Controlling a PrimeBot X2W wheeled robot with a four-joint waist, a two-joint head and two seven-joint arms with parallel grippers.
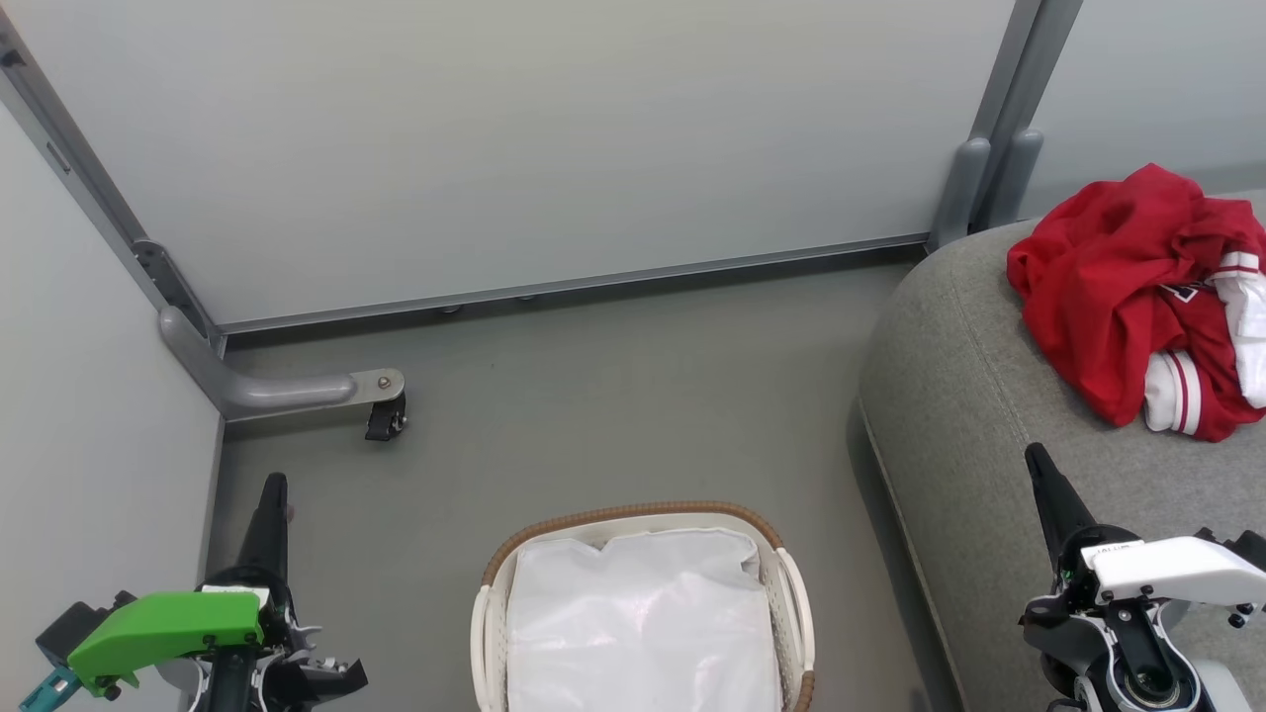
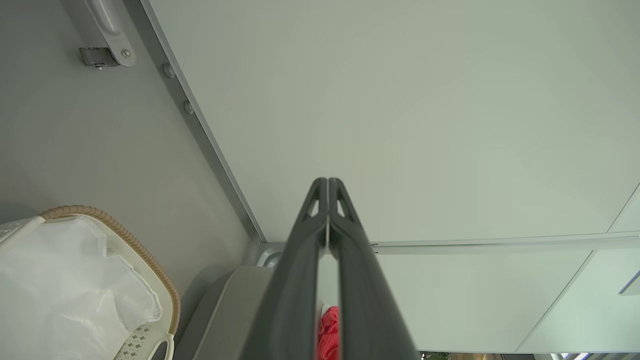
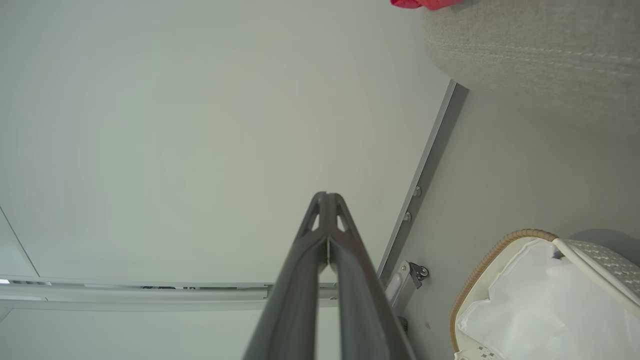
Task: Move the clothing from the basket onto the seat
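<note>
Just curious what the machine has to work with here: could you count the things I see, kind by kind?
Red clothing heap: 1, garments within not countable
White basket: 1
Grey seat: 1
Claws: 2, left claw and right claw, both shut
Total: 5

Looks like a staged home corner inside a lab or test bay, no real living room. Boxed in by plain pale partition panels point(image 1: 514, 138) in grey metal framing point(image 1: 1014, 99), braced by a foot point(image 1: 287, 393) on a caster point(image 1: 384, 422). Smooth grey floor point(image 1: 613, 396). Dressed with household props: grey upholstered seat point(image 1: 949, 415), red clothing point(image 1: 1108, 287) heaped on it, laundry basket point(image 1: 633, 513).
</note>
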